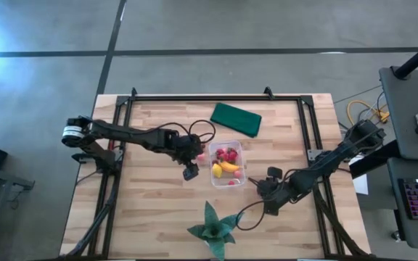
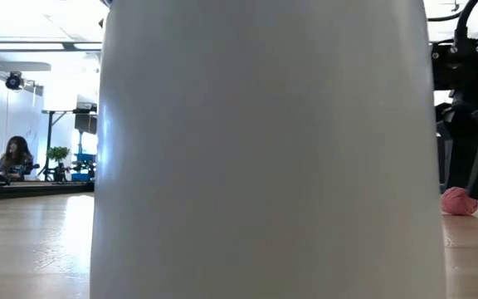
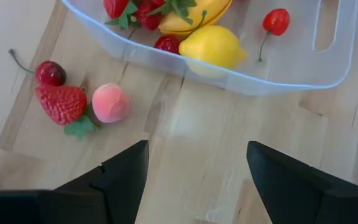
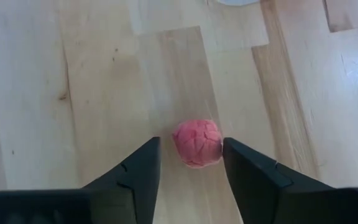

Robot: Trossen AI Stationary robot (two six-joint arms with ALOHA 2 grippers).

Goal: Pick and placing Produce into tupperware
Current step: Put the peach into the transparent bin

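The right gripper (image 4: 190,165) was low over the wooden table (image 1: 151,210), its fingers open with a pink berry (image 4: 197,143) between them, not clamped. The left gripper (image 3: 197,165) stood partly open and empty beside the clear tub (image 3: 291,68), which held a lemon (image 3: 211,45). A strawberry (image 3: 61,102), a cherry (image 3: 50,73) and a peach (image 3: 110,102) lay on the table just outside the tub.
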